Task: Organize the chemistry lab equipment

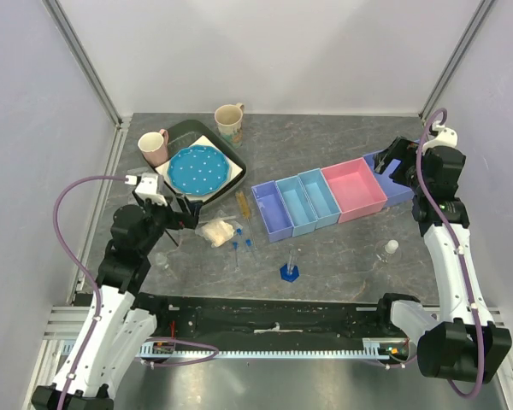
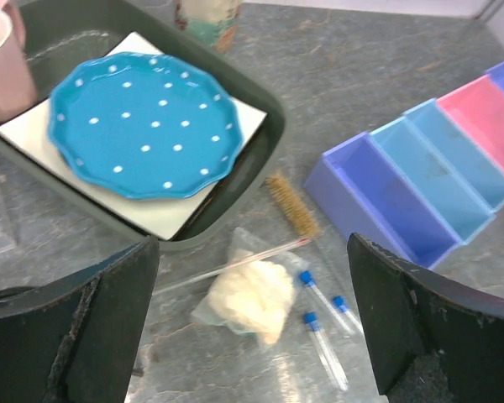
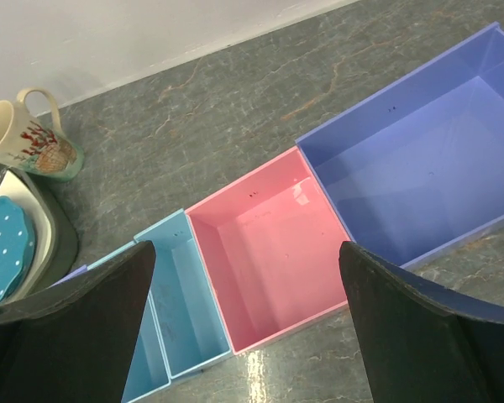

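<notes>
My left gripper (image 1: 185, 215) is open and empty, hovering just left of a clear bag of white cotton (image 1: 218, 231). In the left wrist view the bag (image 2: 252, 298) lies between my open fingers (image 2: 92, 327), with a thin glass thermometer (image 2: 235, 263) across it, three blue-capped test tubes (image 2: 323, 332) to its right and a bristle brush (image 2: 292, 206) beyond. A row of bins runs purple (image 1: 271, 209), two light blue (image 1: 308, 201), pink (image 1: 353, 190) and blue (image 1: 398, 190). My right gripper (image 1: 392, 162) is open and empty above the pink bin (image 3: 273, 243) and blue bin (image 3: 420, 176).
A dark tray (image 1: 178, 131) holds a white board and a blue dotted plate (image 1: 197, 169). A pink mug (image 1: 153, 147) stands in it and a patterned mug (image 1: 229, 122) stands by it. A cylinder on a blue base (image 1: 290, 271) and a white-capped bottle (image 1: 390, 250) stand nearer me.
</notes>
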Motion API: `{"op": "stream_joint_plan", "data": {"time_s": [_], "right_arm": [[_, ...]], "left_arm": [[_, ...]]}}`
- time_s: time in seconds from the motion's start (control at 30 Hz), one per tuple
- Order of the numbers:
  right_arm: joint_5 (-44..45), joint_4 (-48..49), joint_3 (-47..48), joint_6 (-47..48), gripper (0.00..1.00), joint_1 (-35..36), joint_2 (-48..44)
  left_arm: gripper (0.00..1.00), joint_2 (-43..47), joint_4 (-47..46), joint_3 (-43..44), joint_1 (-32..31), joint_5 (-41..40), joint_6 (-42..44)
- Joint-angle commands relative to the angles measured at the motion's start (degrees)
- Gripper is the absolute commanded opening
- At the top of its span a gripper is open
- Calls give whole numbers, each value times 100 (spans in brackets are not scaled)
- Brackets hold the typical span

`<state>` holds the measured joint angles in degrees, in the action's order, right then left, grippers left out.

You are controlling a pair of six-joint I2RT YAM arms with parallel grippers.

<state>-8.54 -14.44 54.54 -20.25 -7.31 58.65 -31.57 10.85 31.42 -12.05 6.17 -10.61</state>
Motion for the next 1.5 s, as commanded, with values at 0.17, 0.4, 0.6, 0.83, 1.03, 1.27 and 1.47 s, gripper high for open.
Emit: {"op": "stream_joint_plan", "data": {"time_s": [0.17,0.4,0.6,0.83,1.03,1.27,1.47], "right_arm": [[-2675,204,215,1240,98,28,-82],[-4042,-725,-207,3350,98,634,-223],[-4850,-1132,-769,4477,98,915,-372],[-4640,-1175,-1007,4697,98,924,23],[-4824,-1237,-1226,4890,98,933,-196],[-5026,-1482,-1218,5329,98,995,-320],[-5184,-1597,-1244,5602,98,1004,-390]], "left_arm": [[99,-262,224,1112,-16,1894,-1557],[100,-411,689,910,-961,2154,-1980],[96,-964,1164,1182,-2544,1300,-1848],[95,-2481,1288,1919,-4479,-185,-1743],[95,-3574,1376,2491,-5465,-1153,-1681],[90,-4436,1595,2984,-6150,-2251,-1795],[85,-4955,1412,3134,-6370,-2972,-1962]]}}
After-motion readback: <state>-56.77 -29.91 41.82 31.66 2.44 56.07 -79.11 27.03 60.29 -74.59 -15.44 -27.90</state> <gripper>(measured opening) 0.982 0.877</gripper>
